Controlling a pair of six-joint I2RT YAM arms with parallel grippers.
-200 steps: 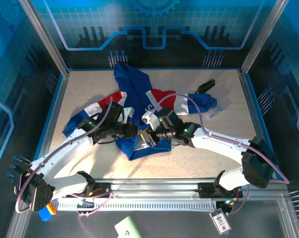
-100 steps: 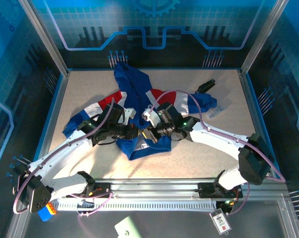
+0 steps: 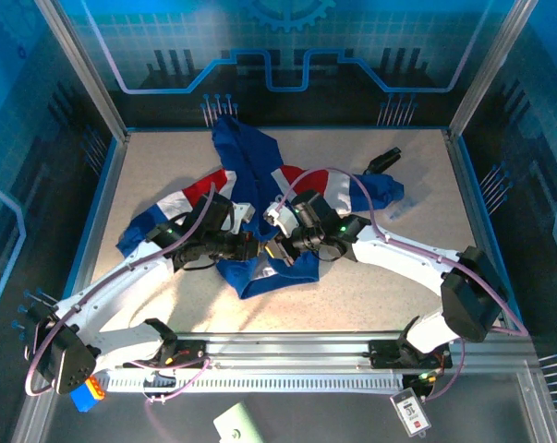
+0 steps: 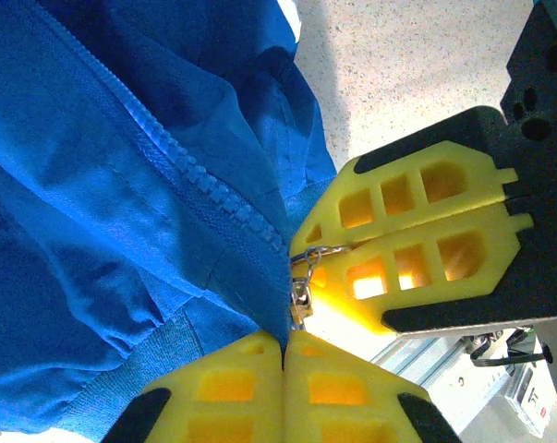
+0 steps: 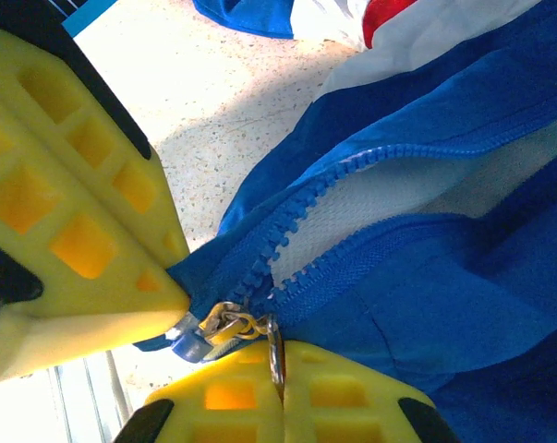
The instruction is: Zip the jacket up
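Okay so, at this point the jacket was lying crumpled on the surface. Everything that mattered was at the zipper slider, which sat right down at the hem, basically at the bottom of its track. The hood was well away from the slider, at the opposite end of the garment.

Both end effectors were bunched up against that slider. The right end effector was clamped shut with the metal pull ring pinched between its fingers. The left end effector was closed too. It looked to be gripping the blue hem fabric just beside the slider, so I read it as the anchor.

From the slider, the two rows of teeth split apart and ran off toward the hood with pale fabric showing between them, so the front was pretty much fully unzipped. That's the long axis: slider to hood.

My guess is the next move needed the right arm to drag the pull along that line while the left kept the hem taut. If the pull drifted sideways off the teeth, the fabric would probably bunch and jam.
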